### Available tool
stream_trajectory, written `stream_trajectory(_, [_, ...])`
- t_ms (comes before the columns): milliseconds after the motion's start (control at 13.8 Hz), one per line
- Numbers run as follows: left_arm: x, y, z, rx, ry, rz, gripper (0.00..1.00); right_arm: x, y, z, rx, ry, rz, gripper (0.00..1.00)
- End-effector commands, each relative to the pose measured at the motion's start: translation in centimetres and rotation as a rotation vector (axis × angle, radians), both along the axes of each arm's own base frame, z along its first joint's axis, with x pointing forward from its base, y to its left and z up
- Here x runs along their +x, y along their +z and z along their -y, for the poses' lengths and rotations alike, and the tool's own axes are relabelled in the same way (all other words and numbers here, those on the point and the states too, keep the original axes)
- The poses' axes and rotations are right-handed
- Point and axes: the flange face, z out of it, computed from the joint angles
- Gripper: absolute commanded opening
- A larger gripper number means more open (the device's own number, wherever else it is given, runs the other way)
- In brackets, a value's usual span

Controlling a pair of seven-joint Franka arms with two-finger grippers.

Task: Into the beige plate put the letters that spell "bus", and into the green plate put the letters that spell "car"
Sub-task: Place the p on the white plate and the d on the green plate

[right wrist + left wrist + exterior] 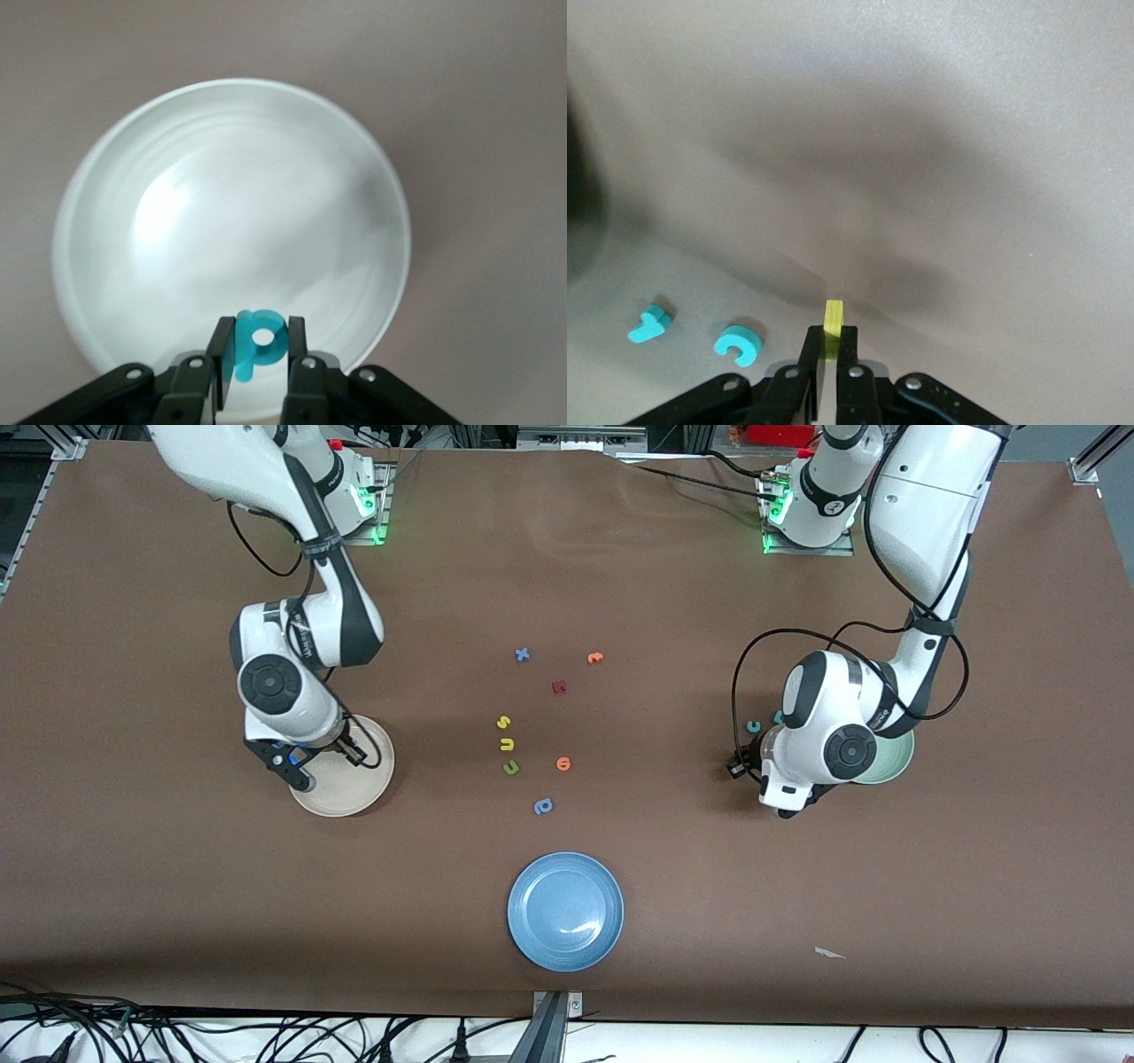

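Robotics lab: two bench-mounted Franka arms (301,629) on a brown-covered table (177,921), aluminium framing (554,1023) and loose cables (266,1036) at its edge.

high front overview, two close downward wrist views

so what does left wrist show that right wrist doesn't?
Only the left wrist view: the left gripper shut on a yellow letter edge-on, with the teal "c" and teal "r" lying on the table. Only the right wrist view: the right gripper shut on the teal "b" over the beige plate. Shared: nothing but bare tabletop.
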Motion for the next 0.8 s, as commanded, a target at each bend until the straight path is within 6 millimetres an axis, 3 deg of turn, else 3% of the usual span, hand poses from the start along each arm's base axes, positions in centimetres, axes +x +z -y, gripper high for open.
stream_trajectory(0, [-0.6, 0.6, -0.2, -0.029, -0.017, -0.014, 0.0, -0.8, -2.9, 1.1, 0.004, 0.017, -0.024, 0.1])
stream_trajectory(73, [-0.6, 0.8, -0.2, -0.03, -0.019, -0.014, 0.0, -1.3, -3.9, 1.3, -0.001, 0.016, -0.035, 0.13])
stream_trajectory(145, [-0.6, 1.1, -0.4, -0.031, -0.024, -0.024, 0.0, -1.3, -4.1, 1.4, -0.002, 0.016, -0.036, 0.38])
stream_trajectory(218, [-0.7, 2.4, -1.0, -0.042, -0.047, -0.032, 0.0, -1.3, -4.0, 1.5, -0.002, 0.012, -0.036, 0.97])
stream_trajectory(363, [-1.0, 5.4, -3.8, -0.084, -0.118, -0.081, 0.0, -1.1, -2.9, 1.1, 0.025, -0.006, -0.027, 1.0])
stream_trajectory(508, [-1.5, 6.8, -6.5, -0.114, -0.164, -0.133, 0.0, -0.7, -0.8, -0.1, 0.05, 0.0, -0.004, 1.0])
stream_trajectory(726, [-2.1, 7.1, -12.5, -0.058, -0.308, -0.2, 0.0, -0.5, 2.1, -5.8, 0.101, 0.086, -0.016, 1.0])
